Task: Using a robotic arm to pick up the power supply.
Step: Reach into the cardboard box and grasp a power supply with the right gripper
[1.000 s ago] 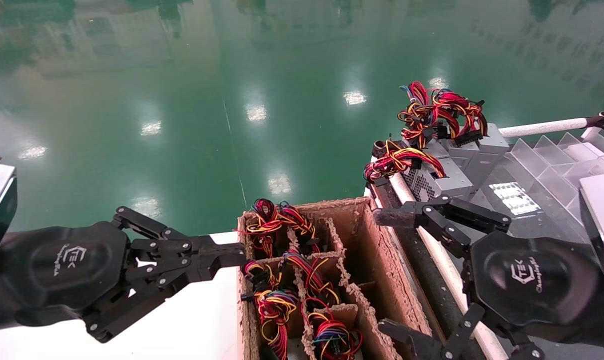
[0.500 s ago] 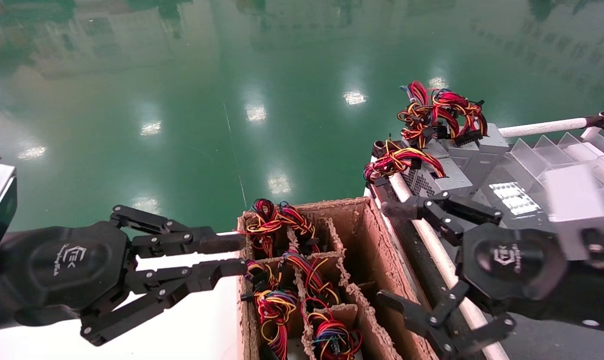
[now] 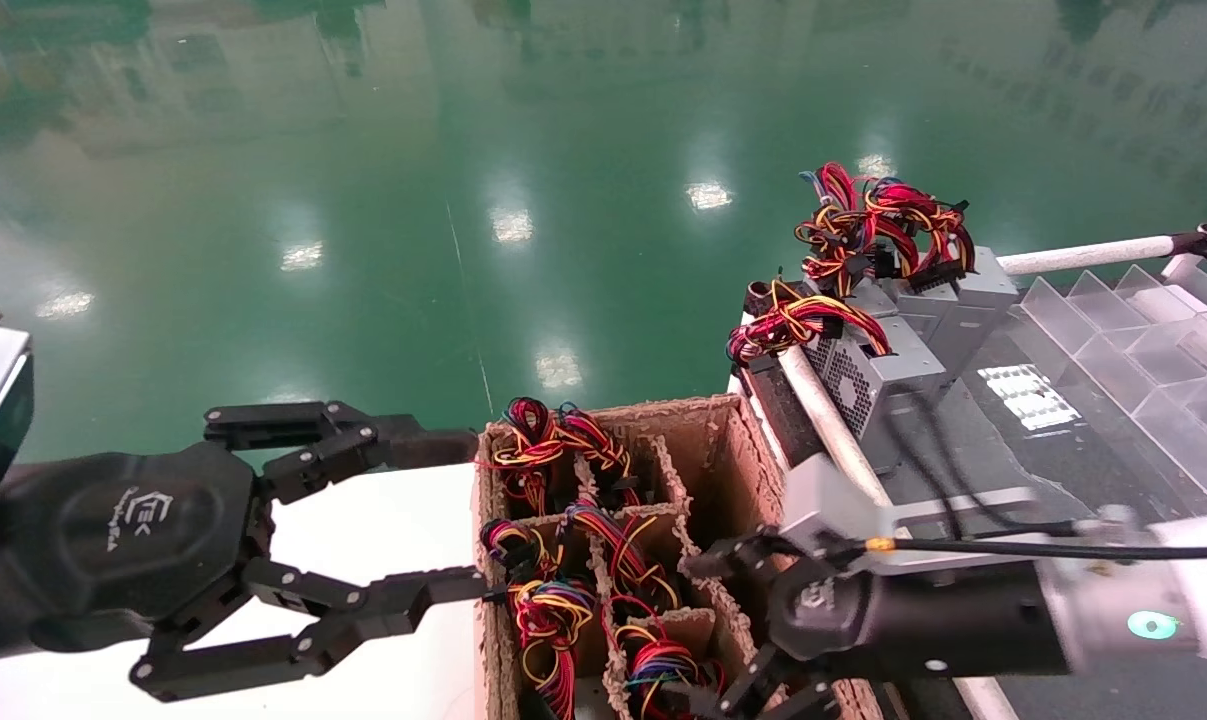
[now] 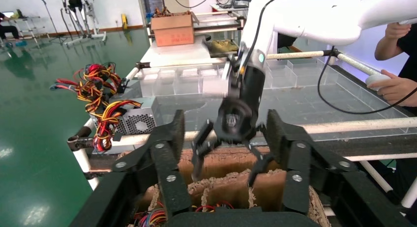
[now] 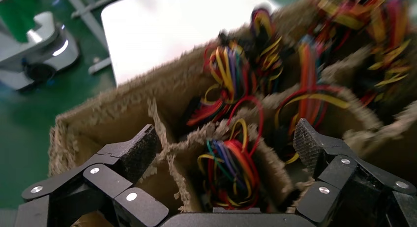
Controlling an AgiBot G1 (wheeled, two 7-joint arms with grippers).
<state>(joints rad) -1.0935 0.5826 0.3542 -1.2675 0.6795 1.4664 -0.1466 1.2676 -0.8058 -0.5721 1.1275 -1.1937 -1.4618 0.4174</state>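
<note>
The power supply stands in a near compartment of the brown cardboard box [image 3: 753,520]. Only its looped red, yellow and blue wire bundle [image 3: 663,672] [image 5: 231,173] shows; the grey case is hidden by the dividers. My right gripper [image 3: 708,632] [image 5: 226,143] hangs open just above that compartment, a finger on each side of the bundle, touching nothing. In the left wrist view the right gripper [image 4: 226,173] points down into the box. My left gripper [image 3: 463,515] [image 4: 224,131] is about half open at the box's left edge, over the white table [image 3: 403,500], and holds nothing.
Several other wire bundles [image 3: 548,440] fill some of the box's other compartments. On the right bench lie three more grey supplies [image 3: 873,365] [image 3: 953,290], a white rail [image 3: 823,420] and clear divider trays [image 3: 1143,340]. A person's hand [image 4: 398,84] rests on the far side. Green floor lies beyond.
My right arm moved lower and now points down over the cardboard box. My left gripper went from nearly shut to about half open.
</note>
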